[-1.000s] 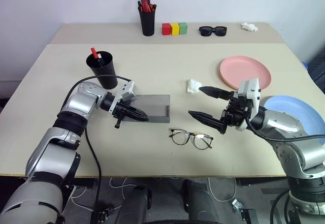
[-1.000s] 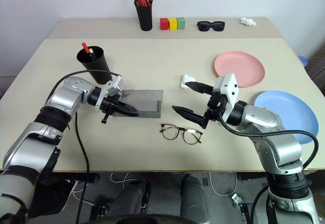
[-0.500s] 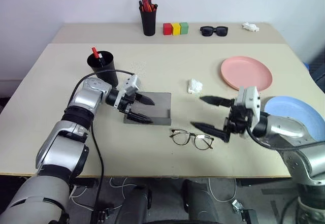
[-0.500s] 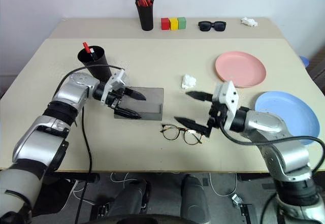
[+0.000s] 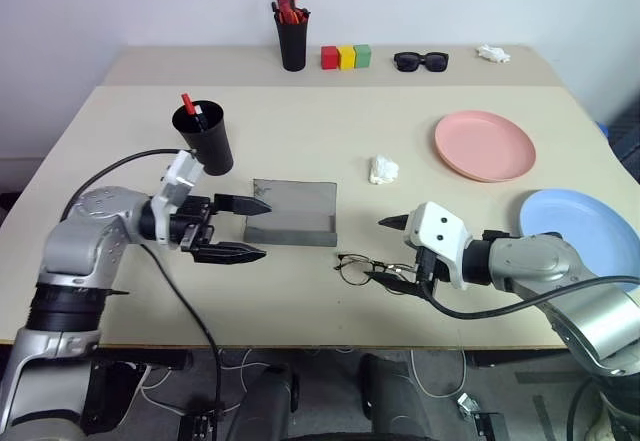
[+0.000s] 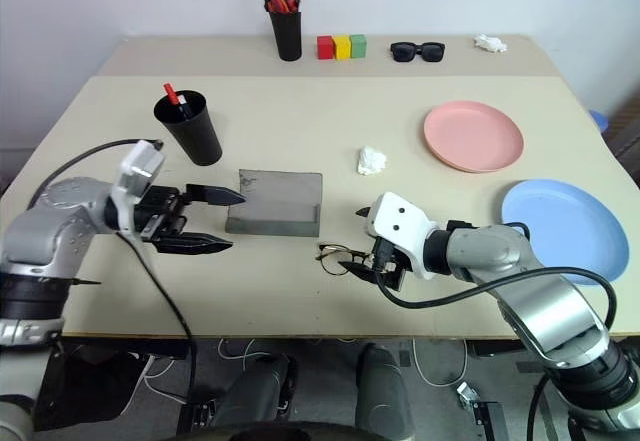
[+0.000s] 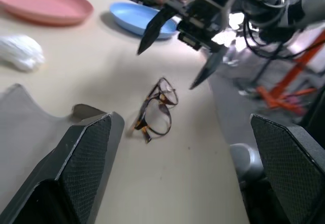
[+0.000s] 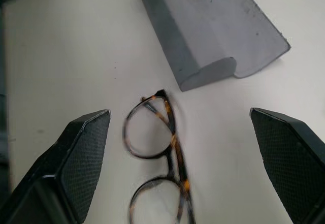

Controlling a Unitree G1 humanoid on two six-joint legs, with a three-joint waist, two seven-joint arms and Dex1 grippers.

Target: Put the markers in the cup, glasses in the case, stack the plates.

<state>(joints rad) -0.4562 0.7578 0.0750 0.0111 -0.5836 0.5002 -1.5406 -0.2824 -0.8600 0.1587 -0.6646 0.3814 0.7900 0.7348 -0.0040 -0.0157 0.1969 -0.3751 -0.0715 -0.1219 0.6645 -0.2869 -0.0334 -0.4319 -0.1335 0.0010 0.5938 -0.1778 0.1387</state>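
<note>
From my seat the table (image 5: 120, 291) takes up most of the head view. At about three o'clock sit the two plates: the light blue plate (image 5: 580, 236) at the right edge, the salmon plate (image 5: 484, 144) just beyond it toward two o'clock, the two near each other and not stacked. Dead centre lies the case (image 5: 292, 212), open and lying flat, with nothing in it. At ten o'clock from it stands the cup (image 5: 205, 136), upright, with the markers (image 5: 189, 107) poking out of its mouth (I make out a red tip; I cannot count them). Along the far edge at twelve o'clock I see a black pen pot (image 5: 291, 33), three coloured blocks (image 5: 344, 56) and dark sunglasses (image 5: 420, 60).

The left gripper (image 5: 251, 229) hovers just off the case's nine o'clock side, its fingers spread wide, holding nothing. The right gripper (image 6: 369, 245) is down over the glasses (image 5: 372, 271), fingers apart and straddling the frame, not clamped on it. The glasses lie on the table at five o'clock from the case, near it but apart. A crumpled white scrap (image 5: 383, 169) sits at two o'clock from the case.
</note>
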